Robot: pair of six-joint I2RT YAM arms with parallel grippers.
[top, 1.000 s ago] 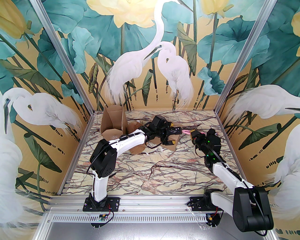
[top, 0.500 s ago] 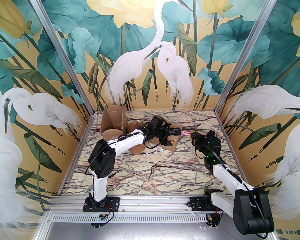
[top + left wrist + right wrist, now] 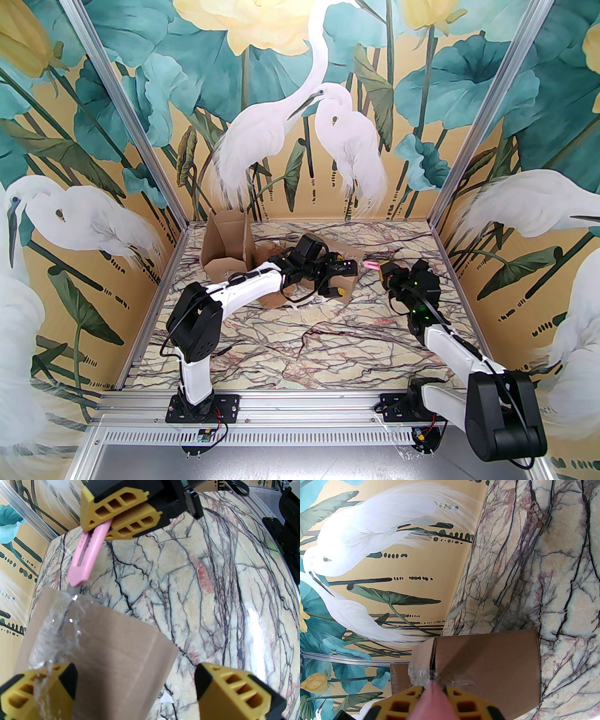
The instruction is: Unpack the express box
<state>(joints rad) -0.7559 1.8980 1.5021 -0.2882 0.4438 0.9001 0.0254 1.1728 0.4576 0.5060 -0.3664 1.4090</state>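
Note:
The express box (image 3: 348,284) is brown cardboard sealed with clear tape and lies on the marble table, mid-back. My left gripper (image 3: 340,278) hovers over it, open, its yellow fingers (image 3: 37,691) straddling the box's (image 3: 105,648) near corner. My right gripper (image 3: 383,269) is shut on a pink utility knife (image 3: 370,265). In the left wrist view the knife (image 3: 88,555) slants down from the right gripper (image 3: 117,515), and its blade tip meets the taped edge. The right wrist view shows the knife (image 3: 431,698) pointing at the box's (image 3: 487,662) taped seam.
An opened, empty-looking cardboard box (image 3: 225,248) stands at the back left corner of the table (image 3: 328,342). Scraps of white tape lie beside the express box. Painted walls and metal posts close in the back and sides.
My left arm has drawn back to the left, and its open gripper has settled lower over the box. The right gripper has nudged the knife slightly left toward the box's edge.

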